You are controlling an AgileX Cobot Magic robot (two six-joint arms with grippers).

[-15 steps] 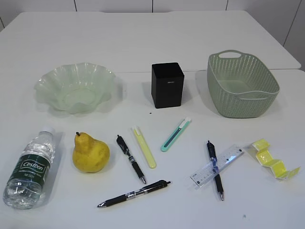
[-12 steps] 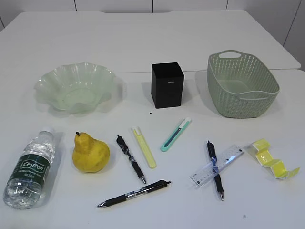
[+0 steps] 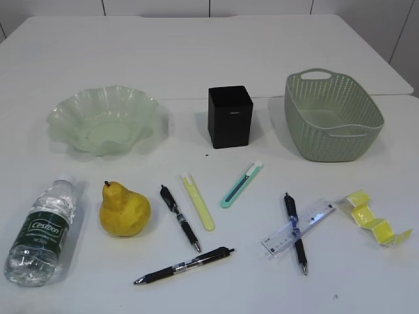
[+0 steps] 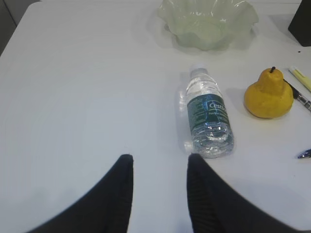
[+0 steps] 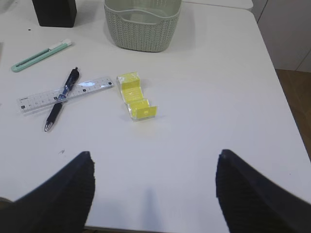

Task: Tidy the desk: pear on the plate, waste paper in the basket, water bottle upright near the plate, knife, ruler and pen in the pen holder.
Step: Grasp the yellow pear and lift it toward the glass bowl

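In the exterior view the desk carries everything and neither arm shows. The plate sits at the back left, the pen holder upright at the back centre, and the basket at the back right. The water bottle lies on its side at the front left, cap pointing away, with the pear standing just beside it on the right. Right of the pear lie a black pen, a pale yellow knife and a teal knife, each apart from the others, and a second black pen lies nearer the front edge. Farther right a third pen lies crossed over the ruler, and the waste paper, a folded yellow strip, rests near the right edge. In the left wrist view the left gripper hangs above bare desk with its jaws partly apart and nothing between them; the bottle lies just beyond its right finger, the pear farther right, and the plate at the far edge. In the right wrist view the right gripper is spread wide and holds nothing; the yellow paper lies ahead of it on the desk, the ruler with the pen across it to the left, and the basket behind.
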